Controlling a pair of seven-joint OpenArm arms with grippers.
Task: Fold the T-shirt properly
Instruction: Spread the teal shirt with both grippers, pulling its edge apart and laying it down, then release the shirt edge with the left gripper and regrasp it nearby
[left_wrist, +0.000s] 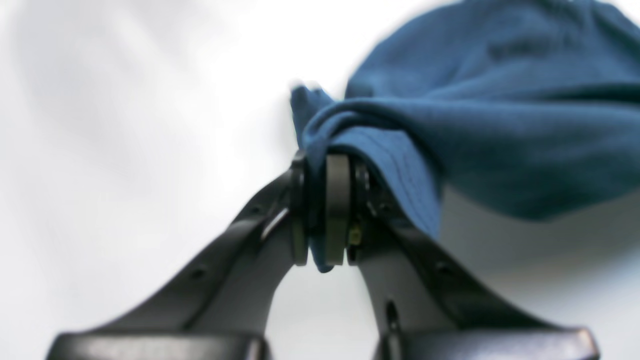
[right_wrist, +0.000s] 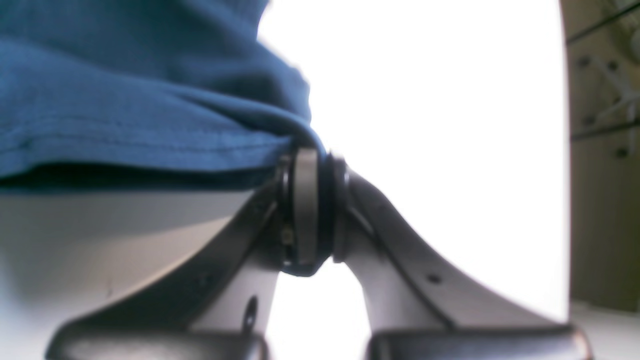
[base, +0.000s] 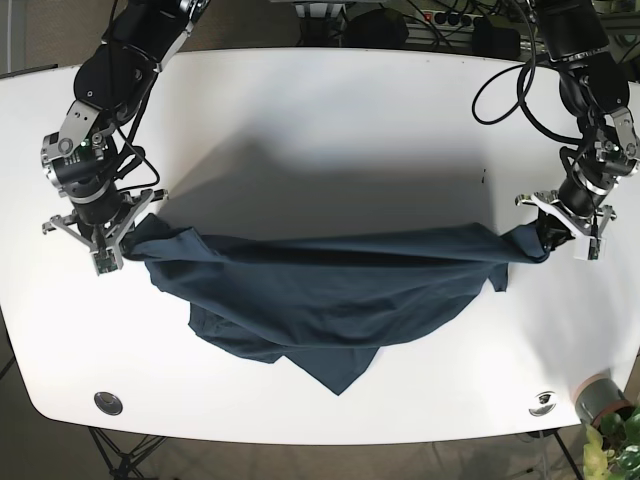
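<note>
The dark blue T-shirt hangs stretched between both arms across the white table, its lower part sagging onto the table in loose folds. My left gripper, at the base view's right, is shut on one bunched corner of the T-shirt; in the left wrist view the fabric is pinched between the pads. My right gripper, at the base view's left, is shut on the opposite edge. In the right wrist view the T-shirt hem runs into the closed pads.
A round metal fitting sits near the table's front left corner and another near the front right. A potted plant stands off the front right edge. Cables trail over the back right.
</note>
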